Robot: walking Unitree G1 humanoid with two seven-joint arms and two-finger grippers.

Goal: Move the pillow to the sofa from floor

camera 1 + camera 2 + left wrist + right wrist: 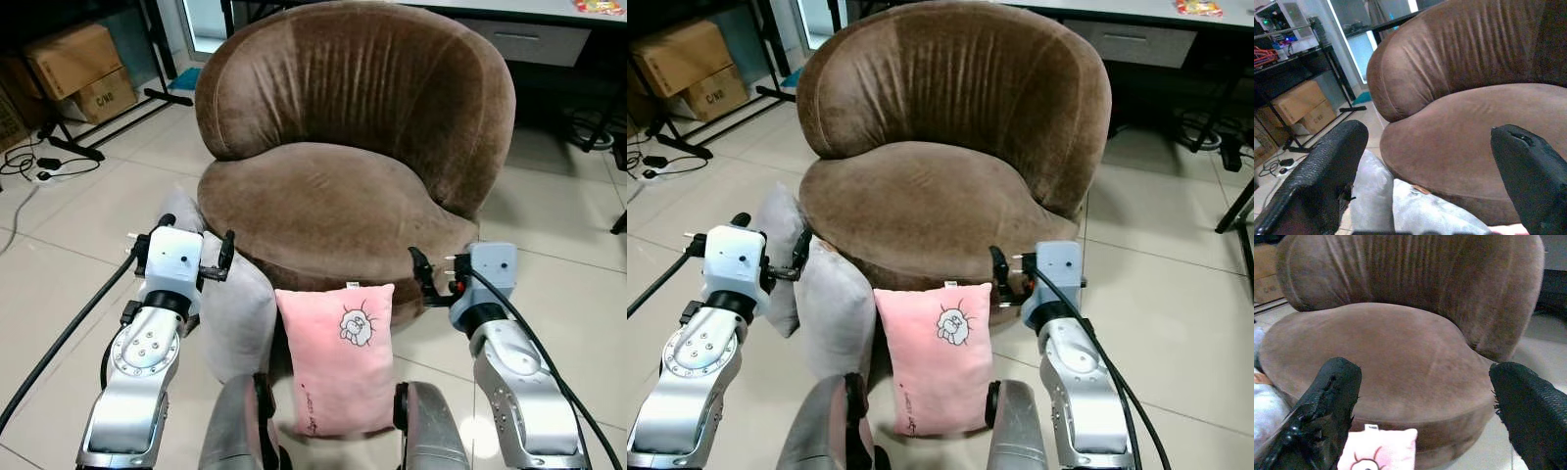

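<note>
Here the left gripper [217, 257] is held up in front of the robot with its two black fingers [1327, 176] spread wide and nothing between them. Just below and ahead of it are two grey cushions [235, 313] leaning against the front left side of the sofa [343, 137]; in the left wrist view their pale fabric lies under the gap between the fingers, with the brown seat beyond.

The right gripper [423, 277] is raised at about the same height on the other side, near the front right edge of the sofa seat. Its fingers [1327, 401] are also wide apart and grip nothing.

The pink pillow [338, 357] stands upright on the tiled floor [59, 264], leaning against the front of the sofa. It lies between the two grippers and lower than both, closer to the robot's body, just beside the nearer grey cushion. Neither gripper touches it. A small cartoon drawing [357, 325] sits on its upper right part and a white tag at its top edge. In the right wrist view the top of the pillow shows below the gap between the fingers.

Beyond the left gripper, well apart, cardboard boxes [83, 69] sit under a black rack, and cables [39, 166] lie on the floor.
</note>
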